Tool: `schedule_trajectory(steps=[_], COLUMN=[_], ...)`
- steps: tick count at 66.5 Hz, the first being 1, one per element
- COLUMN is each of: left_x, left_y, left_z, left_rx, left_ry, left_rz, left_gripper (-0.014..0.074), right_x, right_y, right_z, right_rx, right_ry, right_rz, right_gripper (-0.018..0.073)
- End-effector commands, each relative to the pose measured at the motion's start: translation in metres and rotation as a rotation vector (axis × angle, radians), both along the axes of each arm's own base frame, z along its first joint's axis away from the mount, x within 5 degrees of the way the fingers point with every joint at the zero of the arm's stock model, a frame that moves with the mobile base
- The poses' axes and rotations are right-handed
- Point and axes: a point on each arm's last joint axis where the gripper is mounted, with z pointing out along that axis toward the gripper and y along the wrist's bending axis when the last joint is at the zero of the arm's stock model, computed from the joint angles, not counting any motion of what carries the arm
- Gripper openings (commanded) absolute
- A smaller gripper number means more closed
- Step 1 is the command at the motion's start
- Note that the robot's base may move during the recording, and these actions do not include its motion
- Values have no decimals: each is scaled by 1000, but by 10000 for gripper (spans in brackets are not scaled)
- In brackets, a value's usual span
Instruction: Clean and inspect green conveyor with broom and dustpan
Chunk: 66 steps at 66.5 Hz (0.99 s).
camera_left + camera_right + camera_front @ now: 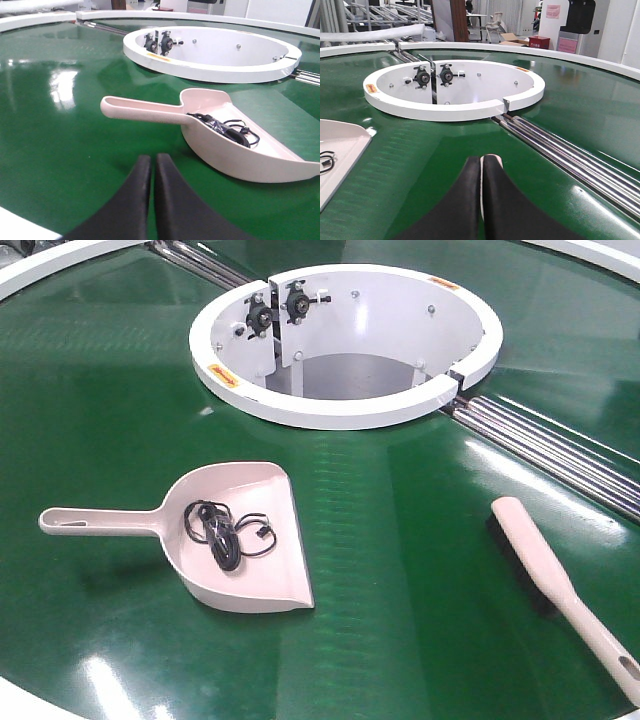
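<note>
Both sets of jaws are pressed together and hold nothing. The left gripper (pixel 151 162) shows its two black fingers meeting tip to tip low over the green conveyor (pixel 420 570), apart from the dustpan (pixel 235 137), whose handle runs across just ahead of it. The right gripper (pixel 482 161) is likewise closed, with only a thin pale seam between its fingers, and points toward the white ring-shaped opening (pixel 455 107).

In the front-facing view the dustpan (pixel 240 540) lies flat on the belt at the lower left, handle pointing left and its open lip facing right. Inside the scoop sits a tangled black cable (pixel 225 535), bunched toward the handle end. The broom (pixel 560 590) lies well apart from it at the lower right, running diagonally from upper left to lower right, dark bristles along its left side and the slotted handle end nearest the lower right corner. Bare green belt lies between the two tools.

Behind them rises the white ring (pixel 340 405), with two black bearing fittings (pixel 278 308) bolted to its inner wall. Silver rollers (pixel 555 455) run from the ring's right side toward the right edge, passing just above the broom's head. In the right wrist view, a corner of the dustpan (pixel 340 150) shows at the left edge.
</note>
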Motion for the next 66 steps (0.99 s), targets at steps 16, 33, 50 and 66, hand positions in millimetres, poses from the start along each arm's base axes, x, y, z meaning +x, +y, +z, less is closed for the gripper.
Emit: schedule_trajectory(steps=[16,33,50,66], left_x=[1,1,1,1], left_y=[0,0,0,0], left_z=[0,0,0,0], left_rx=[-29,-29,-29,-29], left_ry=[-86,-87,-87,-87], left_rz=[2,2,2,2], left_gripper=[-8,-8,-8,-8], right_x=[1,1,1,0], right_y=[-1,-1,-1,-1], right_z=[14,14,14,14], right_rx=[10,10,10,10], right_ry=[-80,-80,-80,-79], right_rz=[-9,-9,-9,-9], right_gripper=[-10,-10,-10,-10])
